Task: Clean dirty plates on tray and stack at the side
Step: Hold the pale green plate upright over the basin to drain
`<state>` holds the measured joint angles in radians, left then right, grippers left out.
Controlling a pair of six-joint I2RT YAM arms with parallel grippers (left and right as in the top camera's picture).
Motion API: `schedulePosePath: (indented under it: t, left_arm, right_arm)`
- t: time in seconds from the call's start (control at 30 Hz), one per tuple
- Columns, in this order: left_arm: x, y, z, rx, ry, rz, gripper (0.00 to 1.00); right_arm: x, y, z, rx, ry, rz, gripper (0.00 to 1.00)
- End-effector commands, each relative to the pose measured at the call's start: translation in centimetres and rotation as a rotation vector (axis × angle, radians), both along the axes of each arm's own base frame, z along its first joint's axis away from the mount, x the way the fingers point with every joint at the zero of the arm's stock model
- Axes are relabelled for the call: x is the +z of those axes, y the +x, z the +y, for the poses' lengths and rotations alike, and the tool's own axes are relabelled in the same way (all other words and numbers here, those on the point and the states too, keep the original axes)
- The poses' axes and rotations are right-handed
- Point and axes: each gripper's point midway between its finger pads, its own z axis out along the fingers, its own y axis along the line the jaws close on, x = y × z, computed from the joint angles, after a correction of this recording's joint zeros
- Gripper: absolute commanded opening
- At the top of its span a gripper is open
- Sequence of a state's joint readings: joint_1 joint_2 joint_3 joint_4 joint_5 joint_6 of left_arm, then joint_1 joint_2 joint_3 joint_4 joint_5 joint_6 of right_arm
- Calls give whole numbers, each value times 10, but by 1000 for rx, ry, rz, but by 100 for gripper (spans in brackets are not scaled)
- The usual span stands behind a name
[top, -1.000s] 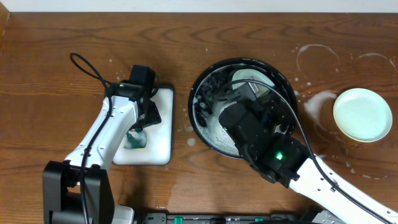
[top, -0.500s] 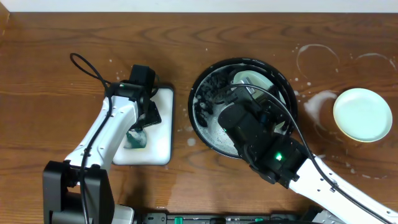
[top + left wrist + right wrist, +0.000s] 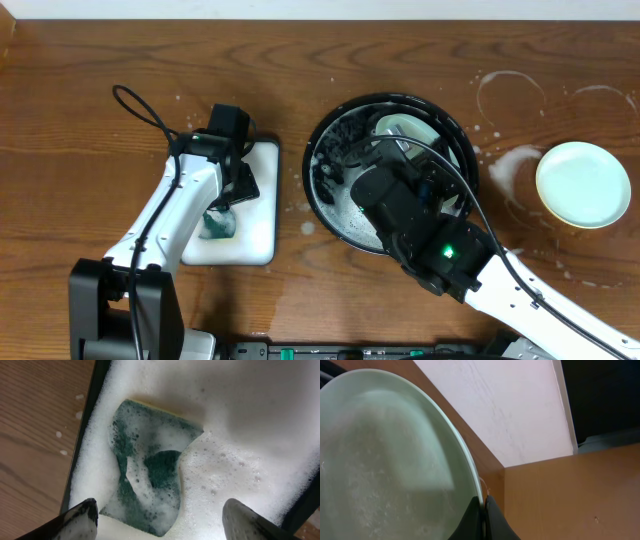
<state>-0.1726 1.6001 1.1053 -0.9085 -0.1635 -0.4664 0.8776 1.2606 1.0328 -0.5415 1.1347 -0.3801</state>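
The black round tray (image 3: 330, 135) sits mid-table, wet and sudsy. My right gripper (image 3: 482, 505) is shut on the rim of a pale mint-white plate (image 3: 385, 460), held tilted over the tray; part of it shows in the overhead view (image 3: 405, 125). Another mint-white plate (image 3: 583, 184) lies on the bare wood at the right side. My left gripper (image 3: 160, 515) is open just above the green sponge (image 3: 150, 475) in the foamy white dish (image 3: 262, 215). The pale yellow plate is not in view.
Whitish soapy rings (image 3: 510, 95) and smears mark the wood beside the right plate. Dark clumps (image 3: 335, 150) lie in the tray's left part. The right arm's body (image 3: 440, 250) covers the tray's near half.
The right gripper has held the plate in the same place over the tray since a second ago. The left arm has not moved.
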Motion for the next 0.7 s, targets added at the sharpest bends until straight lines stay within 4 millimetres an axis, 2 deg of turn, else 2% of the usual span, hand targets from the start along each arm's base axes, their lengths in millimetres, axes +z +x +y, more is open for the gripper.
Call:
schedulePosePath:
  t: [0.0, 0.67]
  left_arm:
    - [3, 1, 2, -2, 4, -10, 82]
    - [3, 1, 2, -2, 4, -10, 82]
  right_arm:
    - [6, -2, -4, -22, 14, -29, 1]
    - [10, -2, -8, -64, 60, -72, 1]
